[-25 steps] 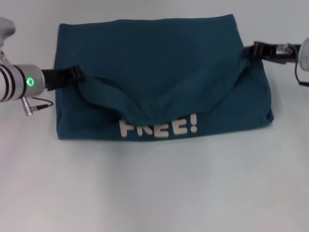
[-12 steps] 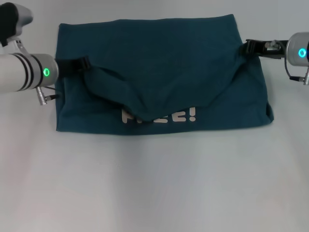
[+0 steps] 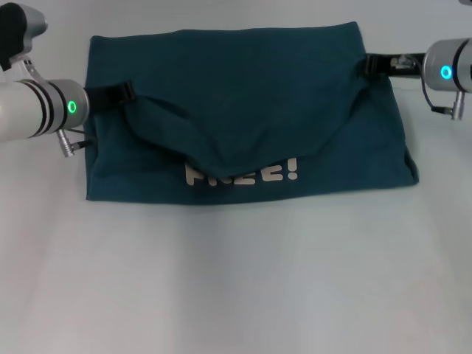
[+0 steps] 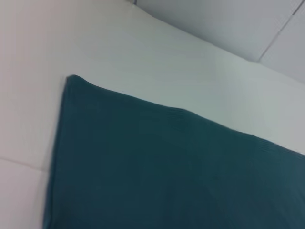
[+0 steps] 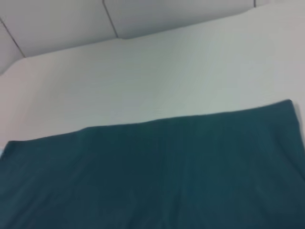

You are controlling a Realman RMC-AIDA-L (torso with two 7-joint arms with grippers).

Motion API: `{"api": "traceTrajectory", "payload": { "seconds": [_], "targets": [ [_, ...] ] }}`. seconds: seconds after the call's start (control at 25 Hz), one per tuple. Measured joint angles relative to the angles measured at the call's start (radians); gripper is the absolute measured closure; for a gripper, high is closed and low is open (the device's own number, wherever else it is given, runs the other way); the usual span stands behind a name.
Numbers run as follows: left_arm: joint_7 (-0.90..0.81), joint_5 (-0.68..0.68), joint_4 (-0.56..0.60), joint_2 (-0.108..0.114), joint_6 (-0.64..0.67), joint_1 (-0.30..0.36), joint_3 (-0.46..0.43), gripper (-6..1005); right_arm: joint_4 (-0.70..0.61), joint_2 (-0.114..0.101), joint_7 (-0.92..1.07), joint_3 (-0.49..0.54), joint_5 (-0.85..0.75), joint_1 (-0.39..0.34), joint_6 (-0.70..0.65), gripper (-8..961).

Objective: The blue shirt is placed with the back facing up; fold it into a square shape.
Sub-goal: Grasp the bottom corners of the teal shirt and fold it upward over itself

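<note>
The blue shirt [image 3: 243, 74] lies across the far half of the table as a wide rectangle. White lettering [image 3: 276, 172] shows on its near part. A folded flap [image 3: 221, 140] is lifted at both ends and sags in the middle over the lettering. My left gripper [image 3: 125, 94] is shut on the flap's left end. At the shirt's right side, my right gripper [image 3: 369, 66] is shut on the other end. Both wrist views show only flat shirt cloth [image 4: 167, 171] [image 5: 157, 176] running to its far edge.
The white table [image 3: 236, 280] spreads out in front of the shirt, with a narrow strip [image 3: 221, 15] behind it. A wall [image 5: 181, 12] rises past the table's far edge.
Both grippers have moved toward the far edge of the shirt, carrying the flap ends with them. The sagging flap now covers more of the lettering, and the shirt's near edge has drawn back slightly.
</note>
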Motion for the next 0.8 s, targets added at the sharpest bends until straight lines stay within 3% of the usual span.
{"api": "traceTrajectory", "payload": {
  "seconds": [0.48,0.8],
  "targets": [
    [-0.007,0.001,0.01,-0.016,-0.018,-0.005,0.009,944,0.016,-0.008,0.01,-0.008,-0.011,0.037,-0.008,866],
    [-0.036,-0.006,0.006,-0.021,-0.016,-0.013,0.05,937,0.03,-0.014,0.111,-0.015,-0.196,0.072,-0.036,858]
  ]
}}
